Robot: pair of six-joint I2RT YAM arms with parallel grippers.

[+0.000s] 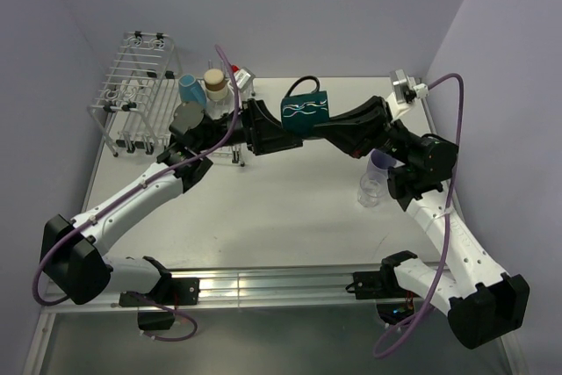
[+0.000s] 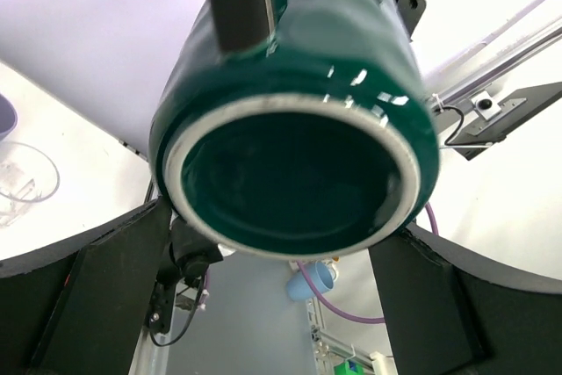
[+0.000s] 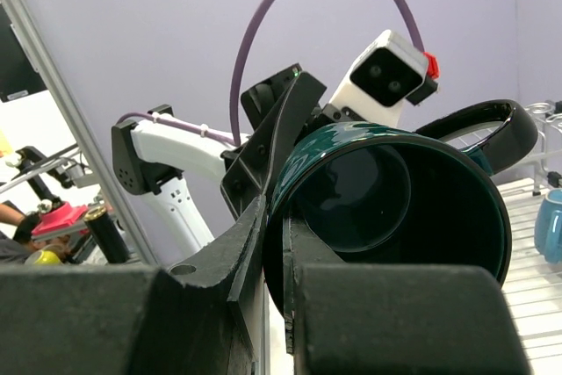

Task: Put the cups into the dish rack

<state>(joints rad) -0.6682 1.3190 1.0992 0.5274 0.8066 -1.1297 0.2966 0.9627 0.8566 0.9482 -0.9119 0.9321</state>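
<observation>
White counter (image 1: 290, 208) carries everything. White wire dish rack (image 1: 140, 39) sits at the far left corner, with the tall basket part at left and the flat slatted part running right from it.

Left gripper (image 1: 277, 129) and right gripper (image 1: 329, 122) meet mid-air over counter centre, with the dark teal mug with white squiggles (image 1: 305, 112) between them, clear of the counter, lying on its side, handle up and away.

Right gripper fingers (image 3: 237, 243) are pinched closed on the mug's rim wall, one inside the mouth, one outside. Left gripper fingers (image 2: 105, 296) are spread wide, one on either side of the mug's base end; can't tell if they touch it.

Light-blue mug with white inside (image 1: 189, 88) stands on the slatted part just right of the basket. Tan-brown cup (image 1: 214, 82) is just beside it.

Lavender tumbler (image 1: 380, 162) and clear tumbler (image 1: 369, 189) stand close together on the counter at right, by the right arm, well apart from the rack.
</observation>
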